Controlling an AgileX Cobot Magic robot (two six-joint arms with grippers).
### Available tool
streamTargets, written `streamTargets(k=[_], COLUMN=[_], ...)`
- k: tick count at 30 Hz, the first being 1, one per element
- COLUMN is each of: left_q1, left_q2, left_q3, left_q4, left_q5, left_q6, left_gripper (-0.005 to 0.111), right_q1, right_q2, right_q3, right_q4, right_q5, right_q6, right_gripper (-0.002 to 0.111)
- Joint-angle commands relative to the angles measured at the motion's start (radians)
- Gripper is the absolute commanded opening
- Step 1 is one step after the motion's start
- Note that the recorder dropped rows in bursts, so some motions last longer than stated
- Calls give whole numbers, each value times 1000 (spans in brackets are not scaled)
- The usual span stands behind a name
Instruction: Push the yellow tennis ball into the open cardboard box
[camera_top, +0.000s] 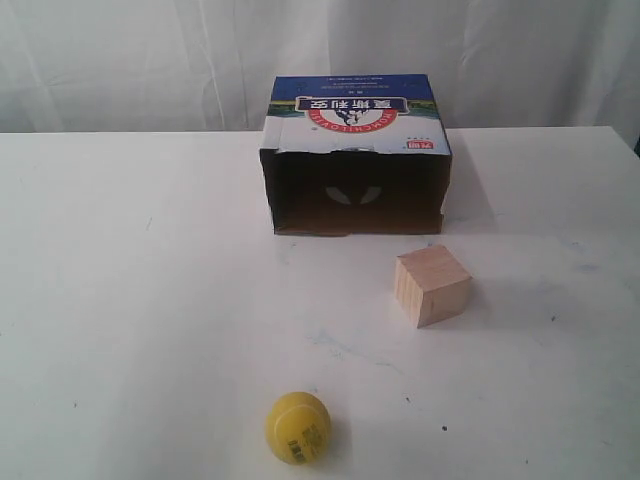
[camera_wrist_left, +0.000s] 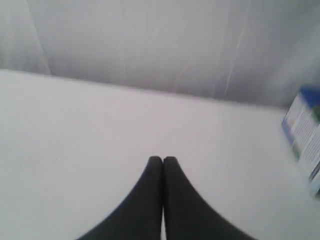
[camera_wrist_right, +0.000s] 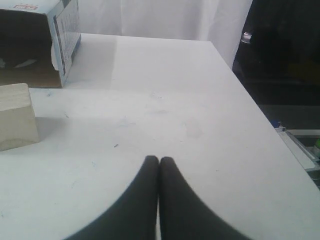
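The left end effector (camera_wrist_left: 162, 160) and the right end effector (camera_wrist_right: 159, 160) are each clenched, fingertips pressed together, gripping nothing. The yellow tennis ball (camera_top: 298, 427) sits at the near edge of the white bench (camera_top: 130, 300). Farther and to the right stands a pale wooden cube (camera_top: 432, 285). Beyond it lies the open cardboard box (camera_top: 356, 150), its dark mouth facing near, well apart from the ball.

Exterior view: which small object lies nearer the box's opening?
The wooden cube, just before the open cardboard box; the yellow tennis ball lies much farther off.
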Motion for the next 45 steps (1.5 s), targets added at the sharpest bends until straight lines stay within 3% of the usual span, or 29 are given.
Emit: streamTargets(k=[1, 2, 3, 4, 5, 9, 14, 17, 19, 24, 30, 35, 38, 39, 41, 43, 45], left_q1=[0, 0, 0, -6, -19, -154, -387, -466, -493, -537, -551, -551, -551, -551, -551, -551, -551], left_q2=[133, 185, 254, 295, 324, 375, 403, 425, 459, 587, 657, 709, 777, 785, 785, 795, 811], left_q3=[-72, -40, 45, 119, 172, 329, 440, 422, 397, 338, 336, 334, 332, 325, 295, 270, 262], left_q4=[-414, -674, -1084, -1347, -1471, -1565, -1917, -1917, -1917, -1917, -1917, -1917, -1917, -1917, -1917, -1917, -1917], left_q5=[445, 555, 621, 634, 612, 437, 335, 212, 204, 381, 319, 523, 471, 444, 389, 380, 421], left_q6=[639, 928, 1282, 1473, 1561, 1704, 1974, 2053, 2093, 2266, 2334, 2421, 2468, 2497, 2497, 2497, 2497], left_gripper=[0, 0, 0, 0, 0, 0, 0, 0, 0, 0, 0, 0, 0, 0, 0, 0, 0], right_q1=[-8, -8, -8, -8, -8, -8, -8, -8, -8, -8, -8, -8, -6, -6, -6, -6, -6], right_q2=[-5, -5, -5, -5, -5, -5, -5, -5, -5, -5, -5, -5, -5, -5, -5, -5, -5], right_q3=[4, 4, 4, 4, 4, 4, 4, 4, 4, 4, 4, 4, 4, 4, 4, -10, -30], right_q4=[0, 0, 0, 0, 0, 0, 0, 0, 0, 0, -5, -135, 145, 287, 512, 435, 385], right_q5=[-4, -4, -4, -4, -4, -4, -4, -4, -4, -4, -4, -30, -399, -585, -613, -507, -530], right_q6=[5, 5, 5, 5, 5, 5, 5, 5, 5, 5, 1, -141, 37, 199, 531, 664, 722], right_gripper=[0, 0, 0, 0, 0, 0, 0, 0, 0, 0, 0, 0, 0, 0, 0, 0, 0])
